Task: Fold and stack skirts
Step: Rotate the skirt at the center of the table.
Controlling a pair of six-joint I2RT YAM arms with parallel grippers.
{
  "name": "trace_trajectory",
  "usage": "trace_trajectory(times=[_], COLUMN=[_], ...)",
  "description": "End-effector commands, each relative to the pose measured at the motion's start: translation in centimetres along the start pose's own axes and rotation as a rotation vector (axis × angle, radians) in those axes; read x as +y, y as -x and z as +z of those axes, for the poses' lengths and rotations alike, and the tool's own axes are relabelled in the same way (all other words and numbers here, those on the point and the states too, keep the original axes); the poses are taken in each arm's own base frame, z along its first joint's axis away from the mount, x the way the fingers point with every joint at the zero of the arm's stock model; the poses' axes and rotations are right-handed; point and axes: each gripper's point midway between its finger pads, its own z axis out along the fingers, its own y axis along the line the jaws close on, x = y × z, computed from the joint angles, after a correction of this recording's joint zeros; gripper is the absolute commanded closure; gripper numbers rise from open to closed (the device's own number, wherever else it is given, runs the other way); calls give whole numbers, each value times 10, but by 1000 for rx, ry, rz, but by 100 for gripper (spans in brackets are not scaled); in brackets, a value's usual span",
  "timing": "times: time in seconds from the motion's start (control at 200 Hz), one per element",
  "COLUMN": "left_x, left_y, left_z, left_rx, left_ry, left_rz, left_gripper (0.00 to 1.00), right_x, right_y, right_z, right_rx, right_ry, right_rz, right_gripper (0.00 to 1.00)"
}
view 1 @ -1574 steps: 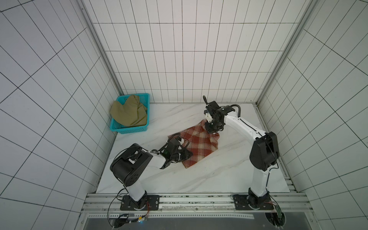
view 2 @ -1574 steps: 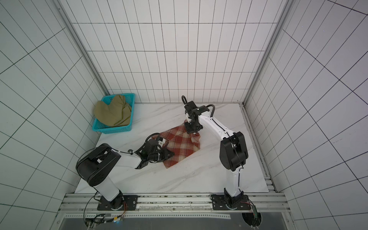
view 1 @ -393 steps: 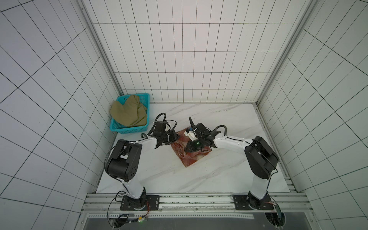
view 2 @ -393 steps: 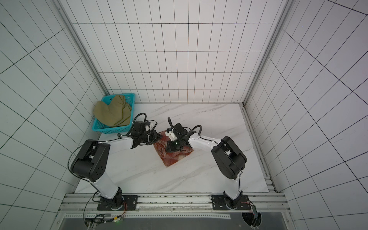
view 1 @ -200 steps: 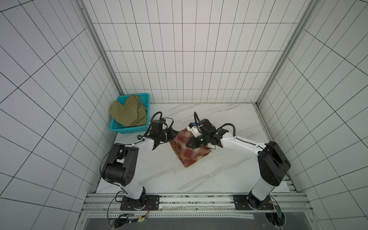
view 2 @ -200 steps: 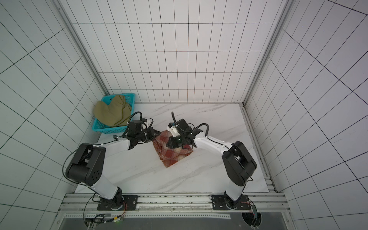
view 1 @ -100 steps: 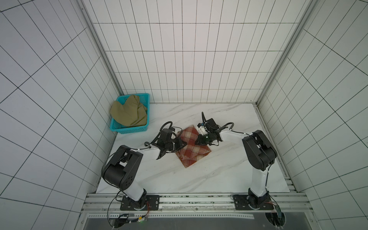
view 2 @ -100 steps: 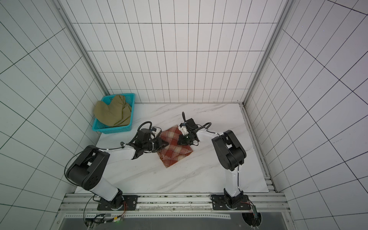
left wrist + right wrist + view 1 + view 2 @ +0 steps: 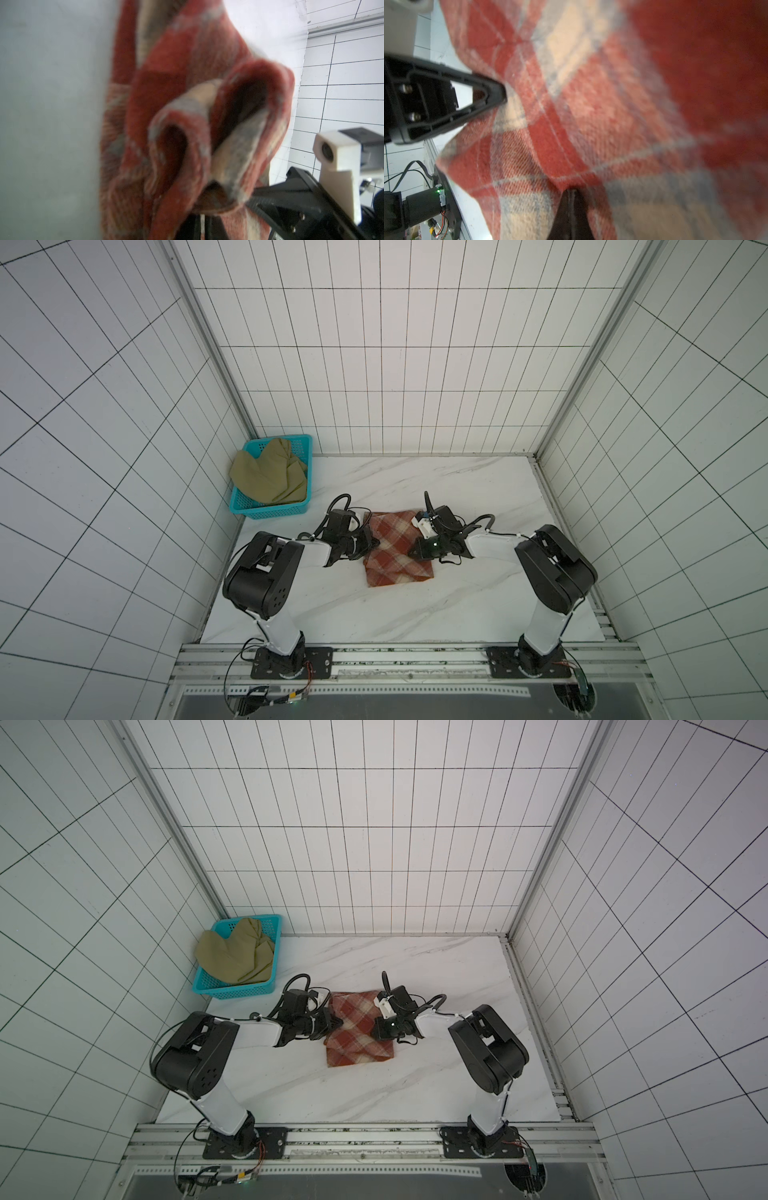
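The plaid skirt (image 9: 395, 560) (image 9: 357, 1042) lies folded into a rough rectangle in the middle of the marble table. My left gripper (image 9: 371, 545) (image 9: 336, 1025) sits at its left edge, shut on a bunched fold of the plaid skirt (image 9: 187, 62); the closed tips (image 9: 204, 216) are half buried in cloth. At the right edge my right gripper (image 9: 412, 552) (image 9: 374, 1033) is shut, its tips (image 9: 572, 192) pinching a pucker of the plaid skirt (image 9: 612, 104). The olive skirt (image 9: 266, 479) (image 9: 232, 957) lies heaped in the basket, away from both grippers.
The teal basket (image 9: 270, 512) (image 9: 232, 990) stands in the table's back left corner against the tiled wall. Tiled walls close in the table on three sides. A metal rail (image 9: 395, 655) with both arm bases runs along the front edge.
Both grippers have closed further and the right one has come toward the front; both are now at opposite side edges of the plaid skirt. The skirt has turned and lies squarer to the table edge.
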Motion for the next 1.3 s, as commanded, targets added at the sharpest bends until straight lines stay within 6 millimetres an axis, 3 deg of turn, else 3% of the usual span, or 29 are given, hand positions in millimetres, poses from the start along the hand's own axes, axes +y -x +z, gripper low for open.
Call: trace_trajectory(times=[0.0, 0.135, 0.24, 0.32, 0.415, 0.475, 0.68, 0.894, 1.084, 1.299], left_x=[12, -24, -59, -76, -83, -82, -62, -24, 7, 38], left_y=[19, 46, 54, 49, 33, 21, -27, -49, -48, -26], left_z=[4, -7, -27, -43, -56, -60, -56, -45, -37, -40], left_rx=[-32, -87, -125, -134, -124, -112, -52, -25, -17, -66], left_ry=[57, -23, -102, -148, -175, -179, -143, -67, 20, 125], left_rz=[28, 104, 173, 183, 165, 142, 98, 48, 15, 7], left_gripper=[91, 91, 91, 91, 91, 91, 91, 91, 94, 96], right_x=[5, 51, 77, 87, 84, 71, 33, -14, -42, -45], right_y=[-42, -10, 22, 47, 74, 89, 113, 103, 59, 8], right_z=[14, 15, -6, -28, -48, -54, -42, -16, -2, -12], right_rx=[89, 30, -47, -113, -159, -181, -160, -114, -55, -32], right_ry=[-74, -29, 26, 57, 83, 75, 86, 27, -21, -37], right_rz=[4, -80, -117, -147, -153, -142, -91, -9, 78, 142], right_gripper=[100, 100, 100, 100, 100, 100, 100, 100, 100, 100])
